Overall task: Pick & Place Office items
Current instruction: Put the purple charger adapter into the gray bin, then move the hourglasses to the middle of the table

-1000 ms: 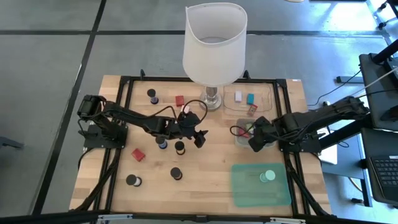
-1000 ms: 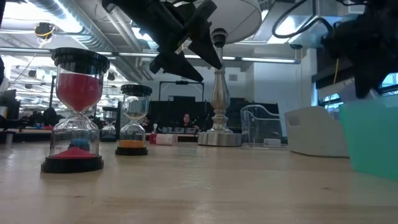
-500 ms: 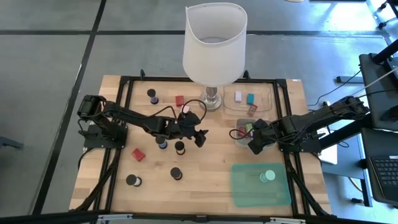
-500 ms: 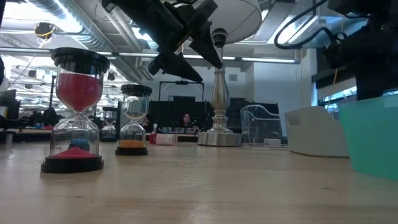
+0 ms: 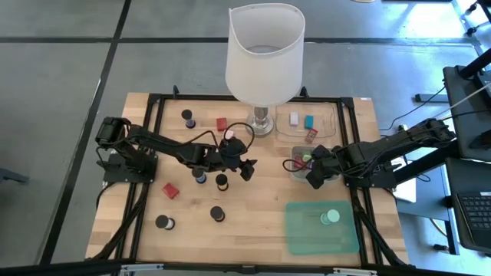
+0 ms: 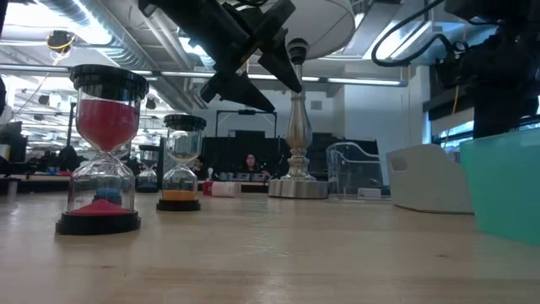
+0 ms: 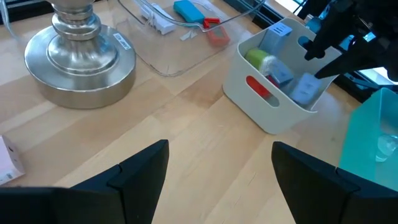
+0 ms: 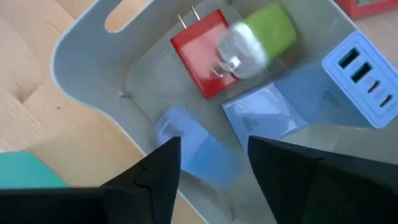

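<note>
Hovering over the grey bin [image 5: 301, 164], the right tool [image 8: 211, 163] stood parted and empty, a blue block [image 8: 199, 146] lying inside below it; best lifted straight up, clear of the rim.

You have five black-capped hourglasses [image 5: 217, 213] standing on the open table [image 5: 253, 230]. With them are two red blocks [image 5: 170, 190] and one pink block [image 7: 7, 163]. The one clear tray [image 5: 331, 115] holds three pieces: one white, one teal, one red. The one grey bin [image 8: 81, 68] holds five: one red plug [image 8: 196, 46], one green-and-white piece and three blue ones. One mint-green-capped hourglass stands in the one green bin [image 5: 307, 234]. One lamp [image 5: 265, 54] stands by the far edge.
</note>
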### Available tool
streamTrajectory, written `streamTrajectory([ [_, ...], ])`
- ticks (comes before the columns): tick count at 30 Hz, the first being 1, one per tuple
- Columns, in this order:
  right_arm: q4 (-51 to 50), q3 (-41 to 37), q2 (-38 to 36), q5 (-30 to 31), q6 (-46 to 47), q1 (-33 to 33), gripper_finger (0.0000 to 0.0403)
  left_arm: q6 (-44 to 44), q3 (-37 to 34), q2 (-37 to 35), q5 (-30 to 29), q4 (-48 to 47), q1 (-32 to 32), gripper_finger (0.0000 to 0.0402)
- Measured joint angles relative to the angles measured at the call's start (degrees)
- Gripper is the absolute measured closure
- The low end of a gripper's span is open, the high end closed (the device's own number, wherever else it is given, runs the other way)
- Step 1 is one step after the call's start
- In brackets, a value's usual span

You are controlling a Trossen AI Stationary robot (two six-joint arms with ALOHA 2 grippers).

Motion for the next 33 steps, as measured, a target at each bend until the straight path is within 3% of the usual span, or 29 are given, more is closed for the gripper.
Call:
streamTrajectory([
  [9, -0.24, 0.43, -0.04, -1.57, 0.24, -0.15, 0.0154, -0.09, 0.0, 0.0, -2.45, 0.0, 0.05, 0.0121],
  [19, -1.7, 6.95, -0.07, -0.17, -3.04, -0.15, 0.0115, -4.06, 0.0, 0.0, -0.15, -2.56, 3.22, 0.0121],
  [24, -2.5, 9.35, -0.07, 3.13, -4.55, -0.15, 0.0112, -9.74, 0.0, 0.0, 3.74, -10.61, 5.42, 0.0121],
  [30, -3.44, 9.79, -0.07, 4.36, -5.35, -0.17, 0.0112, -12.77, -0.02, -0.37, 17.29, -26.08, 6.81, 0.0121],
  [33, -3.48, 9.79, -0.07, 5.51, -6.21, -0.17, 0.0112, -17.75, -0.05, -0.64, 17.72, -36.1, 6.78, 0.0121],
])
